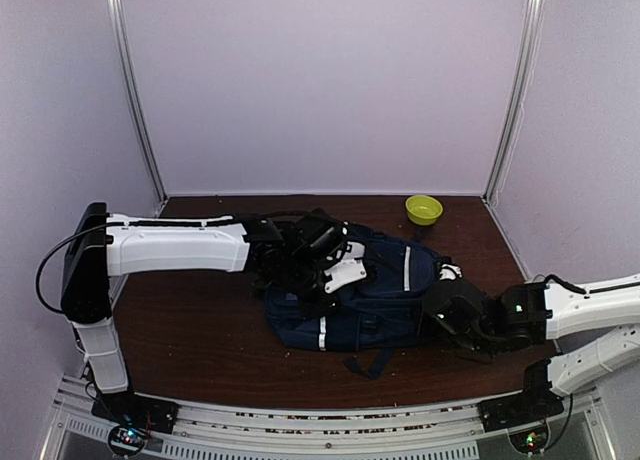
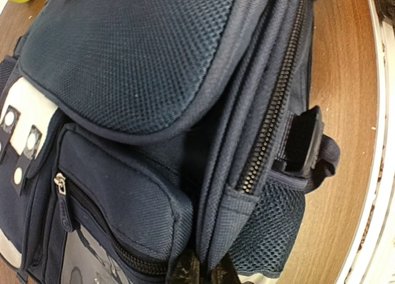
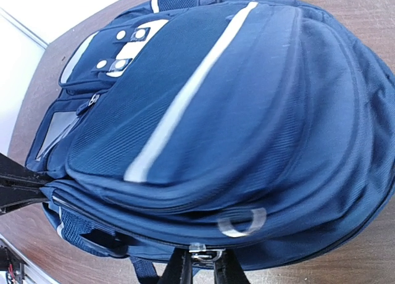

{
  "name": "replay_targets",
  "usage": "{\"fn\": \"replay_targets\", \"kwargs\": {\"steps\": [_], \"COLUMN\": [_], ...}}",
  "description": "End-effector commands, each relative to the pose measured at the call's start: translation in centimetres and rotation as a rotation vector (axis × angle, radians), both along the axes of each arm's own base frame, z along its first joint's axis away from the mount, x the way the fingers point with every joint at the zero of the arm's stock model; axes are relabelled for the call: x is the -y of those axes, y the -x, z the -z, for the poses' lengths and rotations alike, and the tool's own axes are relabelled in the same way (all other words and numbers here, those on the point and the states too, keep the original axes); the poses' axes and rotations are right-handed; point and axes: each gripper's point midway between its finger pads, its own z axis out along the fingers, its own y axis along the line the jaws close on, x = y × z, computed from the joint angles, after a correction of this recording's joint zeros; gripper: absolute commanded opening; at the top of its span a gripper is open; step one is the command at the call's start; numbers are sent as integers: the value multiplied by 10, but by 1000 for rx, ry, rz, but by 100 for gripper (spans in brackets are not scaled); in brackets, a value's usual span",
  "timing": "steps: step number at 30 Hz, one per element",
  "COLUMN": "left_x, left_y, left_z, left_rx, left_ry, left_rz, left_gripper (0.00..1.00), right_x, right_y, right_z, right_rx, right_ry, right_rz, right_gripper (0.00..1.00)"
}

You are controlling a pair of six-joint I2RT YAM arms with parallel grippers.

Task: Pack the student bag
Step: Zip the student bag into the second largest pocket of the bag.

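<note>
Left pincer (image 1: 305, 285), top view: it sits on the left half of the student bag (image 1: 385, 280) with the white arm reaching in from the left. I cannot judge its jaws from this height. The navy bag lies flat near the middle of the brown tabletop (image 1: 200, 330), its white stripes facing up. The right pincer (image 1: 440, 305) meets the bag's right end, its arm coming in low from the right edge. A green bowl (image 1: 423, 209) stands apart from the bag, near the back wall.

Left wrist view: I see the bag's side close up. There is a mesh-covered front panel, a long zip (image 2: 271, 111) running down the edge, a mesh side pocket (image 2: 271, 216) and a strap loop with a dark buckle (image 2: 305, 142). The dark fingers (image 2: 185, 271) show only at the bottom edge, drawn together against the bag's fabric. This pincer is closed, but I cannot tell whether any cloth is caught between them.

Right wrist view: the bag fills the frame, front face up, with one white stripe (image 3: 185, 92) running along it and the white front patches toward the far left. At the bottom edge the two fingertips (image 3: 184, 270) stand close together on either side of a small metal zip pull (image 3: 207, 254) on the bag's near seam. As far as I can see, this pincer is clamped on that pull.
</note>
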Motion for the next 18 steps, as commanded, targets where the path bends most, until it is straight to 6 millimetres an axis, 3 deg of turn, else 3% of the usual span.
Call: {"fn": "replay_targets", "kwargs": {"steps": [1,9,13,18], "left_x": [-19,-80,-111,-114], "left_y": [-22,-23,-20,-16], "left_z": [-32,-32,-20,-18], "left_rx": [85,194,229,204], "left_ry": [55,-35,-89,-79], "left_rz": [-88,-175,-206,-227], "left_gripper": [0,0,0,0], "right_x": [13,9,-2,-23], "right_y": [-3,-10,-12,-12], "right_z": [3,6,2,-2], "right_rx": [-3,-16,-13,-7], "right_ry": [-30,-52,-72,-96], "right_rz": [30,5,-32,-130], "right_gripper": [0,0,0,0]}}
